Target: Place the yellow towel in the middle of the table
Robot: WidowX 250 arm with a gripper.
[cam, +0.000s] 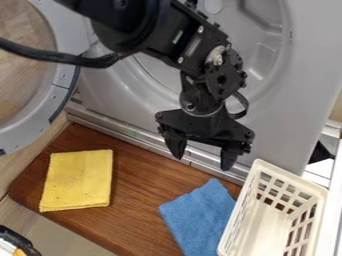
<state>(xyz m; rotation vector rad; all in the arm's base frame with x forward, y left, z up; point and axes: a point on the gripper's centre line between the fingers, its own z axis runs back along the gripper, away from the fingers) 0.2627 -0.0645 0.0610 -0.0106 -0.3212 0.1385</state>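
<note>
A folded, yellow cloth towel (77,180) lies to the view's lower left of the black two-fingered claw (202,160), spread wide and empty.

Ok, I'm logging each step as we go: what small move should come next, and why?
Probably shift the open, empty gripper across until it is above the yellow towel. It now hangs nearer the blue towel, while the yellow one lies at the picture's left on the brown table.
</note>
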